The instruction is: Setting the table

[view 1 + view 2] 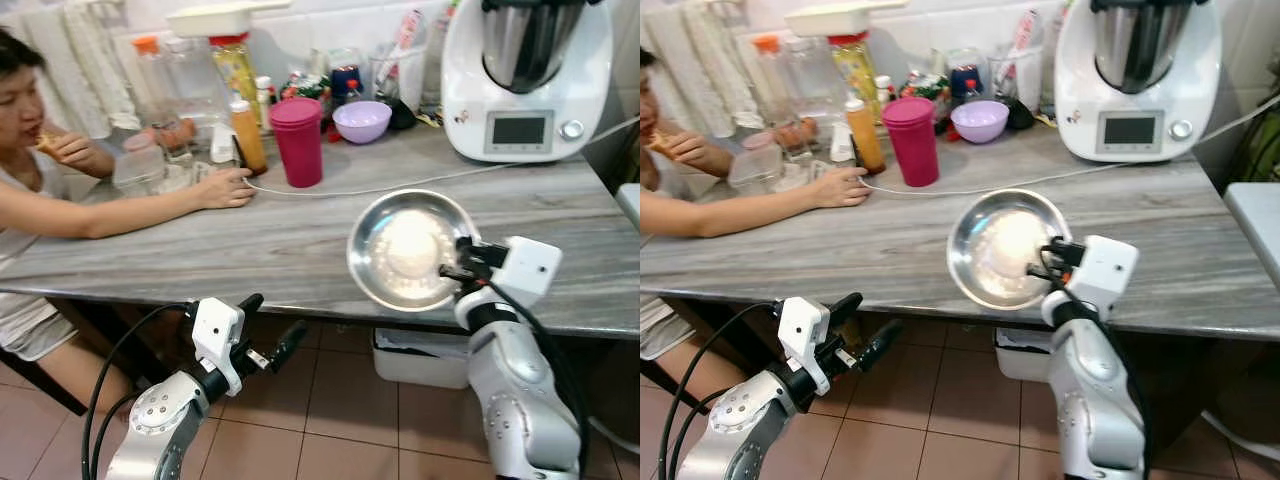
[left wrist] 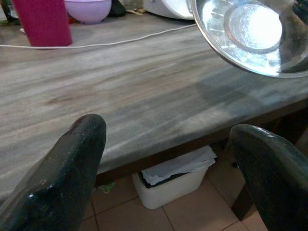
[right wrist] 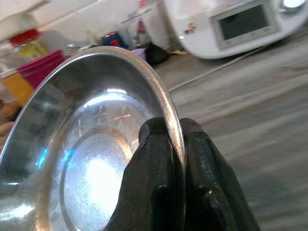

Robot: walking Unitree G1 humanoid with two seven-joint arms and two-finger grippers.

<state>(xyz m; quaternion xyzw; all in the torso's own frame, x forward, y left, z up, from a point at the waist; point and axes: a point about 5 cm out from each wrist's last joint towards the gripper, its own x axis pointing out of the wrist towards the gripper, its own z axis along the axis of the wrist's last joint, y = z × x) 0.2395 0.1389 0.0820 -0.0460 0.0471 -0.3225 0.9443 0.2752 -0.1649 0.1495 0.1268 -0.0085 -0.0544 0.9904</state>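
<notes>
A shiny steel bowl [image 1: 405, 248] hangs tilted, its hollow facing me, over the front edge of the grey wooden table [image 1: 250, 240]. My right gripper [image 3: 175, 144] is shut on the bowl's rim, one finger inside and one outside; from the head it sits at the bowl's right edge [image 1: 455, 268]. My left gripper [image 1: 272, 322] is open and holds nothing. It is low, in front of the table edge, over the tiled floor. In the left wrist view its two fingers [image 2: 62, 178] frame the table front and the white bin.
A person sits at the table's left with a forearm [image 1: 120, 205] on the top. At the back stand a pink cup [image 1: 297, 140], a purple bowl [image 1: 362, 120], bottles [image 1: 245, 130] and a white appliance [image 1: 525, 75] with its cable [image 1: 400, 182]. A white bin [image 1: 415, 355] sits under the table.
</notes>
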